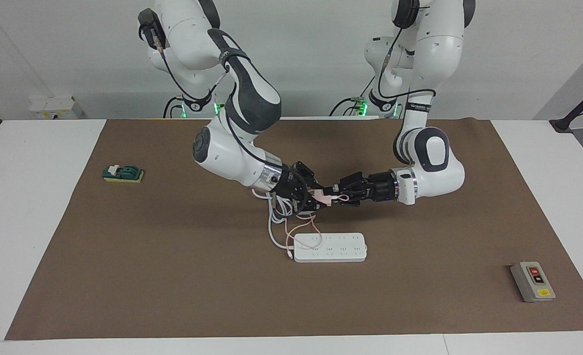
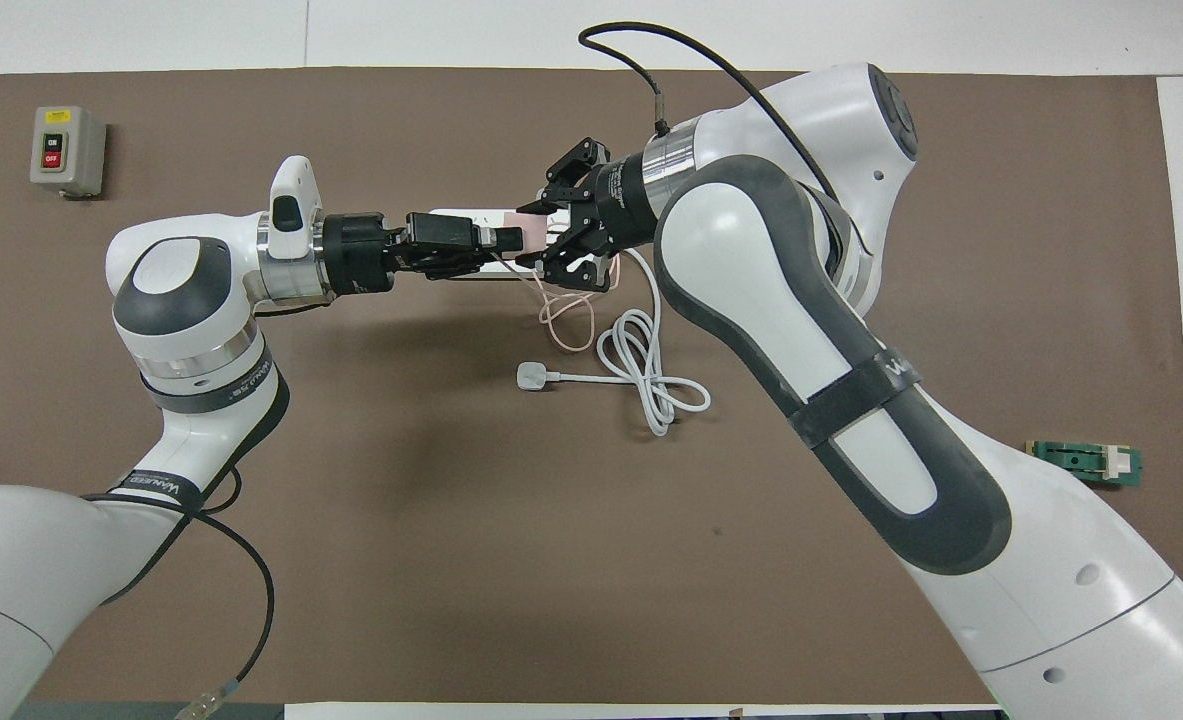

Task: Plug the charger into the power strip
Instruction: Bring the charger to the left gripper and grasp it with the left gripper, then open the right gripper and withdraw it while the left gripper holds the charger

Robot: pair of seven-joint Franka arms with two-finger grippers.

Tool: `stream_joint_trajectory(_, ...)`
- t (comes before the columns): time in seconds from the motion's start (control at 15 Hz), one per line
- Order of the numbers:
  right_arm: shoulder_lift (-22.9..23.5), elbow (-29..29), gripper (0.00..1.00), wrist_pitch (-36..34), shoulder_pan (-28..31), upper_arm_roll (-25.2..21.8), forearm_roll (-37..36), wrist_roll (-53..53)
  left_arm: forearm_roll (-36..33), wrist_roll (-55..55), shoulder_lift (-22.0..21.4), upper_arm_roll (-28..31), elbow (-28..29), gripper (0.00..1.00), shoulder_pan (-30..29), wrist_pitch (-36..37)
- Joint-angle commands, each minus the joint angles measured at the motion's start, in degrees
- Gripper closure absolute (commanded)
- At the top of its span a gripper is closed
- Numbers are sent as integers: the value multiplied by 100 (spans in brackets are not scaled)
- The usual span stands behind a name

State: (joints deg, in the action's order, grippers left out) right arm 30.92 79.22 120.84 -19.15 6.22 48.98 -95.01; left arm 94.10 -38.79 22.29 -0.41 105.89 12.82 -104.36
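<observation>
The charger (image 1: 325, 198) is a small pale-pink cube held in the air above the mat, between the two grippers. My right gripper (image 1: 317, 196) is shut on it, links splayed. My left gripper (image 1: 334, 195) meets it from the other end and is shut on it too. In the overhead view the charger (image 2: 529, 209) shows between the left gripper (image 2: 509, 238) and the right gripper (image 2: 549, 226). Its thin pink cable (image 1: 303, 226) hangs in loops down to the power strip (image 1: 330, 247), a long white block lying flat. From above the power strip (image 2: 456, 213) is mostly covered by the grippers.
A white plug (image 2: 531, 376) with a thick coiled white cord (image 2: 651, 385) lies on the brown mat nearer to the robots than the strip. A grey switch box (image 1: 532, 281) sits toward the left arm's end. A small green part (image 1: 122, 173) lies toward the right arm's end.
</observation>
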Motion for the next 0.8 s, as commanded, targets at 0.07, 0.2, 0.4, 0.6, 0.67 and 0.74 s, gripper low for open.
stream_joint_trajectory(0.07,108,-170,100,-26,-10,20,130,-105,65,30,-93,32,-16,100,54,-155)
stream_joint_trajectory(0.2,108,-170,100,-26,-10,20,130,-105,65,38,-93,32,-34,100,45,-146)
stream_joint_trajectory(0.4,108,-170,100,-26,-10,20,130,-105,38,47,-76,32,-147,100,19,-120)
stream_joint_trajectory(0.6,108,-170,75,-52,-1,20,147,-114,30,56,-58,32,-236,100,-77,-14)
stream_joint_trajectory(0.67,108,-170,1,-52,-10,20,130,-132,-5,56,-58,32,-236,100,-139,30)
stream_joint_trajectory(0.74,108,-170,0,-8,-10,20,121,-184,-14,56,-58,32,-236,100,-139,39)
